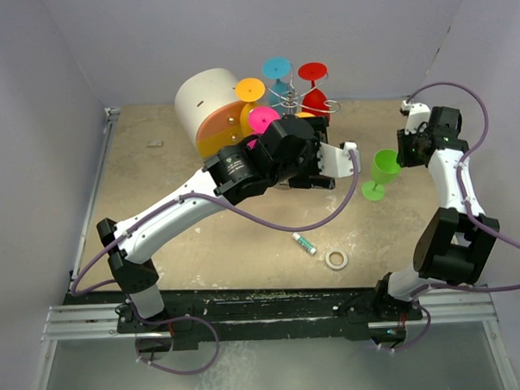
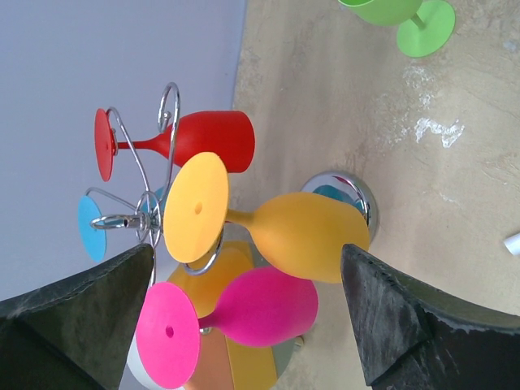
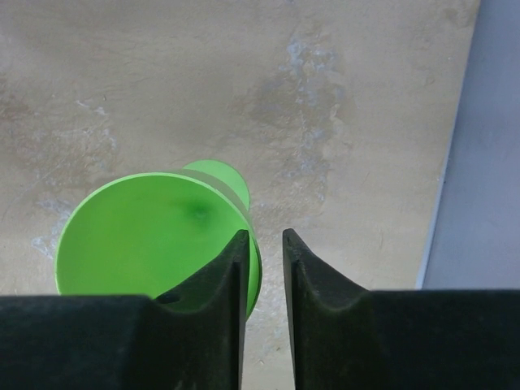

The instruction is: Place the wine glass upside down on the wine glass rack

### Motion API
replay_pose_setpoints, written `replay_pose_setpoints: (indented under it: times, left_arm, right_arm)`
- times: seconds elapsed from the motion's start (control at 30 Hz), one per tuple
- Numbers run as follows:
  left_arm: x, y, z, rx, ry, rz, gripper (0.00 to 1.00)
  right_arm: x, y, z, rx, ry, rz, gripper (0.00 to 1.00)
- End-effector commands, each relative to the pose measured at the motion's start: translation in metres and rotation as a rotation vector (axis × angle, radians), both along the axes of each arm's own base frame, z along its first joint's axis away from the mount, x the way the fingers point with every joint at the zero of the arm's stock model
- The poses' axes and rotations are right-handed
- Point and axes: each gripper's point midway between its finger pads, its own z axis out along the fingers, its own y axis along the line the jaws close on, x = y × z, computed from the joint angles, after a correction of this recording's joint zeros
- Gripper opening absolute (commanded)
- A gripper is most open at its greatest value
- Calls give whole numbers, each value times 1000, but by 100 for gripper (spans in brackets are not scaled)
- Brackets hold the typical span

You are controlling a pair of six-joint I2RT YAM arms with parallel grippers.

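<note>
The silver wire wine glass rack (image 1: 295, 97) stands at the back of the table. Red (image 2: 207, 140), yellow (image 2: 305, 236), pink (image 2: 264, 307) and blue glasses hang upside down on it. My left gripper (image 1: 332, 164) is open and empty just in front of the rack, and the pink glass shows between its fingers (image 2: 248, 252). A green wine glass (image 1: 382, 168) stands upright on the table at the right. My right gripper (image 1: 405, 150) hovers over its rim (image 3: 146, 236), jaws only narrowly apart (image 3: 264, 236), one finger above the bowl, holding nothing.
A white-and-orange round box (image 1: 206, 102) stands left of the rack. A small green-and-white tube (image 1: 304, 242) and a tape roll (image 1: 336, 259) lie near the front middle. Grey walls enclose the table at the back and both sides.
</note>
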Motion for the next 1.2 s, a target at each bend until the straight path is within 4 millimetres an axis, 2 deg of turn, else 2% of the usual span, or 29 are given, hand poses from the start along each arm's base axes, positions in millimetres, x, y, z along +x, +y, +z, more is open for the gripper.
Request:
replay_pose_setpoints:
  times: [0.0,0.27,0.37,0.47,0.6,0.7,0.83,0.93,1.17]
  left_arm:
    - [-3,15,45,-114,-57,35,99]
    - [-2,19,57,-151,-69,59,99]
    - [-1,20,71,-206,-79,78,99]
    - [-1,22,88,-282,-69,98,99]
    - [5,32,114,-421,-16,123,99]
    - [11,39,127,-563,106,123,99]
    - [11,42,140,-701,239,118,99]
    - [10,43,145,-772,306,129,99]
    - [13,38,134,-850,501,121,99]
  right_arm:
    - [2,4,7,18,-1,38,19]
    - [0,6,51,-12,-100,41,1]
    - [-4,5,74,-38,-141,35,0]
    - [-9,6,109,-65,-208,32,0]
    - [-22,11,176,-100,-366,21,0]
    - [-36,14,226,-134,-489,1,0]
    - [-51,45,291,-94,-683,104,0]
    - [-59,68,325,-44,-792,183,0]
    - [-69,113,363,101,-895,363,0]
